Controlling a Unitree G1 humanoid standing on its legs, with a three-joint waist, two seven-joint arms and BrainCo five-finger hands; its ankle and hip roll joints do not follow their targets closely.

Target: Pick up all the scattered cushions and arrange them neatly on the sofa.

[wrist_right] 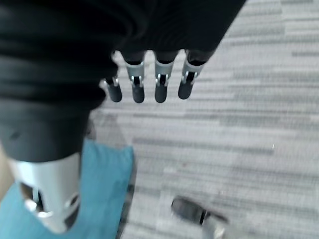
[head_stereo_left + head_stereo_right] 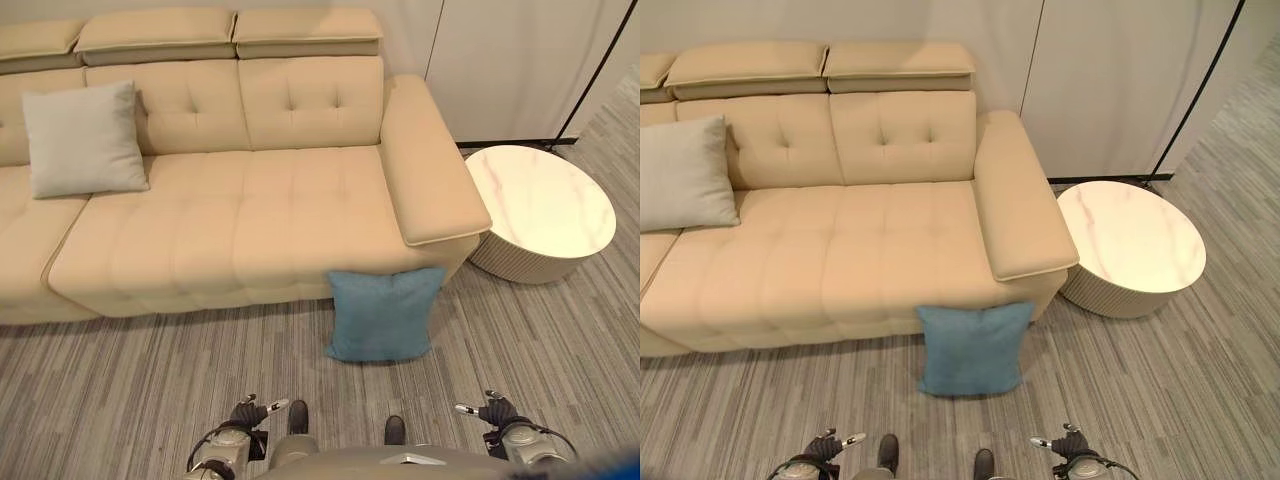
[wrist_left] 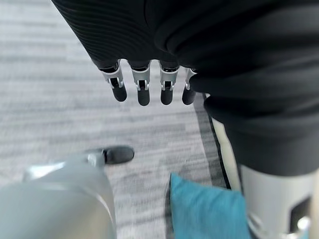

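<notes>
one cushion on the seat, one on the floor, both hands empty

square teal fabric cushion (image 2: pixel 384 314) upright on the grey striped carpet floor (image 2: pixel 120 390), leaning against the front of the cream tufted upholstered sofa (image 2: pixel 250 215), just below its right armrest (image 2: pixel 428 165). top edge tucked against the sofa base; lower corners on the carpet. also partly seen in both wrist views, cut off by the frame edge and partly covered there.

pale grey square fabric cushion (image 2: pixel 84 139) propped upright on the sofa seat against the backrest, towards the left end, well apart from the teal one. left edge cropped in the right eye view. left end of the sofa cut off too, extent not visible.

round white marble-topped side table with ribbed base (image 2: pixel 541 207) on the carpet just beside the armrest, far side of its base hidden.

left hand (image 2: pixel 250 412) low at the bottom edge, well above the floor, forearm cut off in the head views; in its wrist view, fingers (image 3: pixel 143 90) straight, side by side, thumb apart, nothing held.

right hand (image 2: pixel 492 410) at the bottom right, forearm likewise cropped; in its wrist view, fingers (image 1: pixel 135 87) extended in a row over bare carpet, relaxed, holding nothing.
</notes>
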